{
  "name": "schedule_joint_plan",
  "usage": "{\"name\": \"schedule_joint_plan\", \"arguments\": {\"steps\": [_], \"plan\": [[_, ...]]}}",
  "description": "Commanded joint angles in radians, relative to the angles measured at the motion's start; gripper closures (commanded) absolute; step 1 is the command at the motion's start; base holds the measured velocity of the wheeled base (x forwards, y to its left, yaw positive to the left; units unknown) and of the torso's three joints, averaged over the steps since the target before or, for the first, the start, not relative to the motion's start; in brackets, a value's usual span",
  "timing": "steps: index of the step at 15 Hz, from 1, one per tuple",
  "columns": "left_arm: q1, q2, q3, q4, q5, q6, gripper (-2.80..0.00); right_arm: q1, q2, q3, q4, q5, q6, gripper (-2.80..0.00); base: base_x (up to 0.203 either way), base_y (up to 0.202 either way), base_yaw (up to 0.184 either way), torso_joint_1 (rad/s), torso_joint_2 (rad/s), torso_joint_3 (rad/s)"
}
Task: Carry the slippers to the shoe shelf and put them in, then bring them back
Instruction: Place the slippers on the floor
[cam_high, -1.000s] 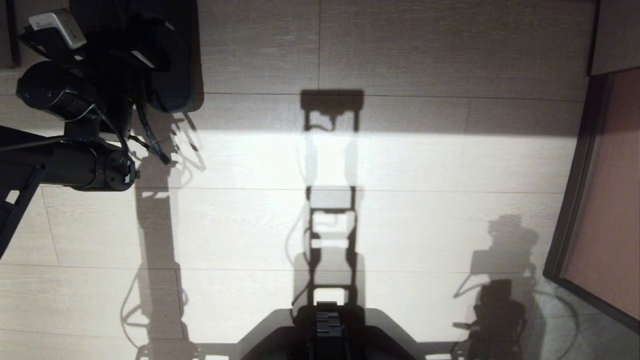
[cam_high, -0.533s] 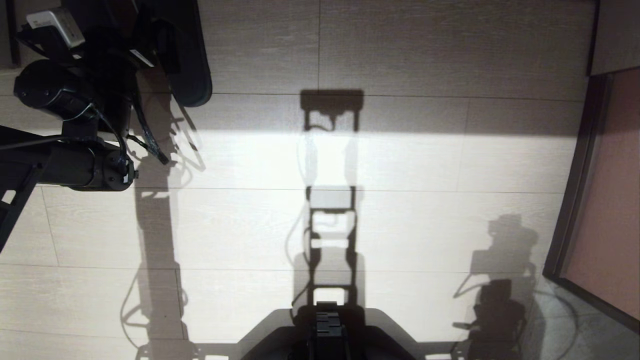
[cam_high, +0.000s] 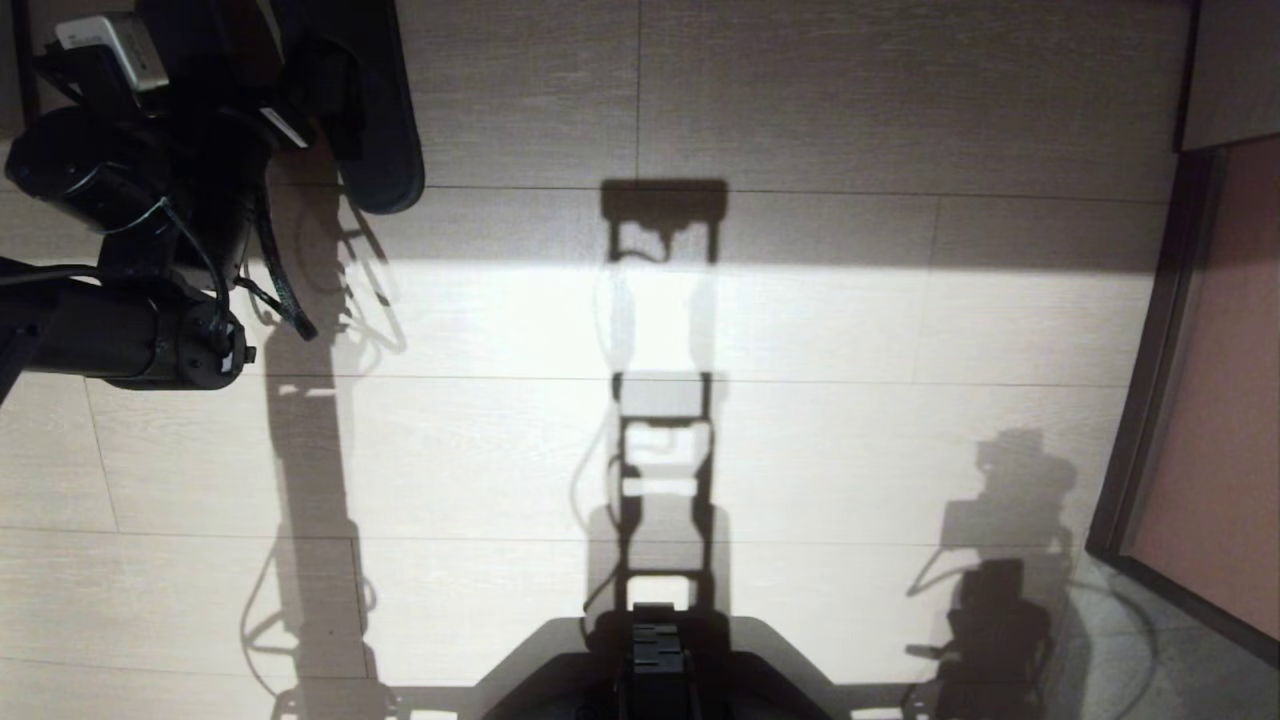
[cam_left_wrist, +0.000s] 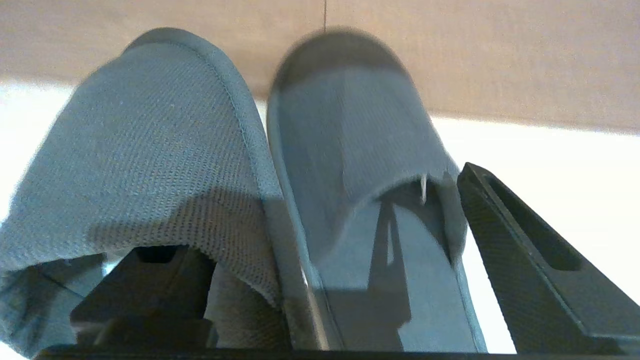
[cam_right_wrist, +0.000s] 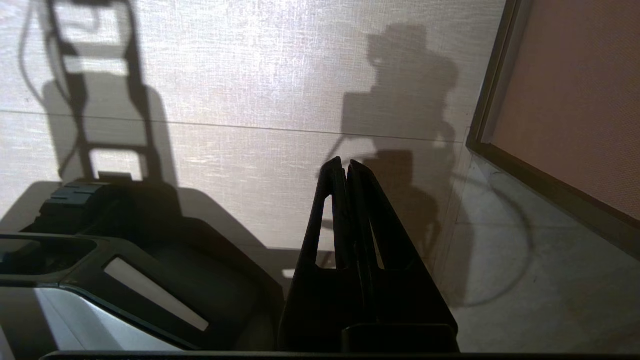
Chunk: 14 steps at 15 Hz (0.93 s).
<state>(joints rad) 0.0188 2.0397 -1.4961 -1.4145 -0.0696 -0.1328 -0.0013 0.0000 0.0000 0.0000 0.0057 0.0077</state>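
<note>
Left gripper (cam_left_wrist: 320, 260) fingers spread wide, slippers (cam_left_wrist: 250, 165) between them, nothing clamped; long axis toward 12 o'clock, toes away. Right gripper (cam_right_wrist: 345, 167) fingers closed, parked, farther.

Two slippers (cam_left_wrist: 280, 165) lie side by side on the floor (cam_high: 800, 330) at the robot's far left — left gripper (cam_left_wrist: 320, 260) spread around them

Likely a hotel room or home: pale wood-grain floor (cam_high: 800, 450), dark-framed panel (cam_high: 1215, 400), soft cloth slippers (cam_left_wrist: 200, 165).
</note>
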Motion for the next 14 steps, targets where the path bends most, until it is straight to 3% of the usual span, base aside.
{"name": "schedule_joint_plan", "arguments": {"steps": [1, 7, 10, 14], "plan": [[0.001, -0.037, 0.032, 0.009, -0.008, -0.005, -2.80, 0.000, -0.002, 0.000, 0.000, 0.000, 0.000, 0.00, 0.000, 0.000, 0.000, 0.000, 0.00, 0.000], [0.001, -0.089, 0.096, 0.097, -0.038, -0.005, -2.80, 0.000, -0.002, 0.000, 0.000, 0.000, 0.000, 0.00, 0.000, 0.000, 0.000, 0.000, 0.00, 0.000], [0.002, -0.138, 0.120, 0.197, -0.045, -0.003, -2.80, 0.000, -0.002, 0.000, 0.000, 0.000, 0.000, 0.00, 0.000, 0.000, 0.000, 0.000, 0.00, 0.000], [0.006, -0.146, 0.125, 0.211, -0.057, -0.004, -2.80, 0.000, -0.002, 0.000, 0.000, 0.000, 0.000, 0.00, 0.000, 0.000, 0.000, 0.000, 0.00, 0.000]]}}
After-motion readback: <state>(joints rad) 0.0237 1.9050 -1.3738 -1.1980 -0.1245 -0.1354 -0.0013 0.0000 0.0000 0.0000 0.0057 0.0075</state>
